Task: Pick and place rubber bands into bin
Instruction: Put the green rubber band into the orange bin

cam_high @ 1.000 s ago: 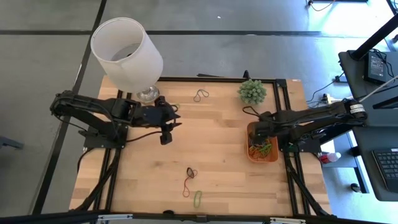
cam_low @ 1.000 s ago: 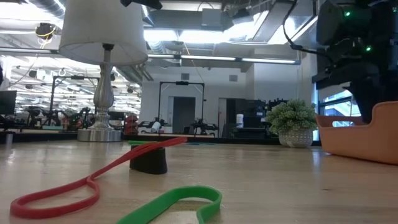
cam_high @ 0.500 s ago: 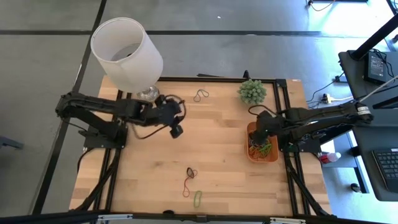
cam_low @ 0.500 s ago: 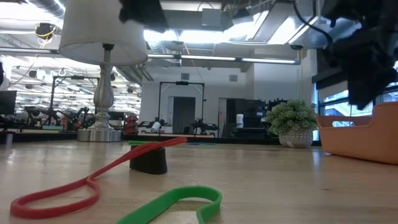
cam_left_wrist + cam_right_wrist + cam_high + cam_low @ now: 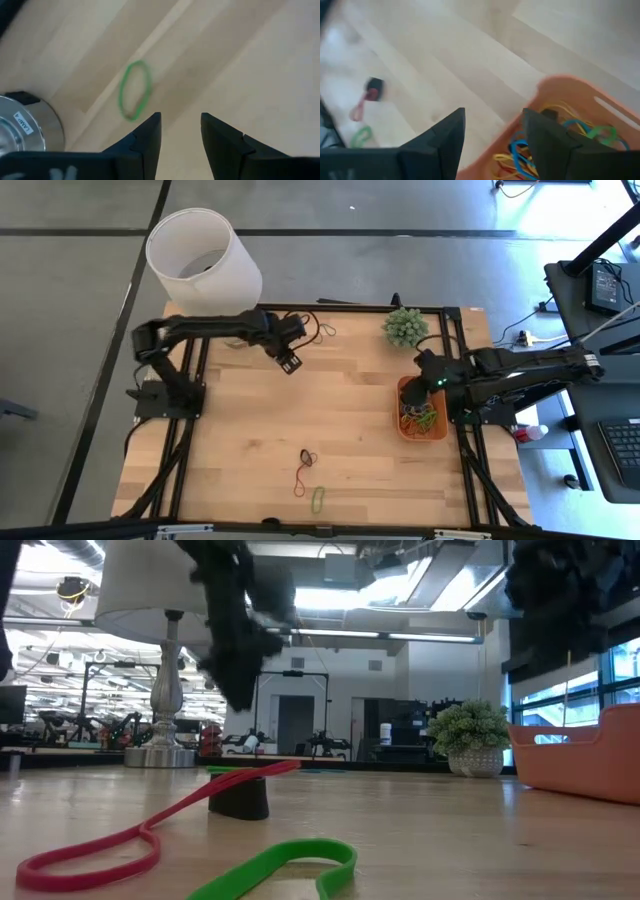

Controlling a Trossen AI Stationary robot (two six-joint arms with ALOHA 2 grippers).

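Surface: pale wooden table [image 5: 350,430] in a black frame is seen from above, on a grey floor; a workshop room with ceiling lights is seen behind it in the low view.
Left gripper [image 5: 291,362]: held near the table's far edge, close to the lamp base; its dark fingers [image 5: 147,136] are parted with nothing between them.
Green band: a thin green rubber band [image 5: 134,90], an oval loop, is seen lying flat on the wood just ahead of the left fingertips, beside the shiny metal lamp base [image 5: 25,125].
Left arm pose: stretched from its mount at the table's left side towards the far edge, under the white cylindrical lampshade [image 5: 203,262].
Right gripper [image 5: 428,372]: held over the far end of the small shallow orange bin [image 5: 403,392]; its fingers [image 5: 445,140] are spread apart and empty.
Bin contents: yellow, blue, green and red rubber bands [image 5: 555,135] are tangled inside the tray.
Right arm pose: extended low from the right side across to the bin.
Loose bands: a dark loop [image 5: 322,333] lies by the far edge; a red band [image 5: 300,478], a small dark band [image 5: 308,457] and a green band [image 5: 318,499] lie near the front edge, well apart from both grippers.
Plant: small green potted plant [image 5: 405,326] stands just beyond the bin.
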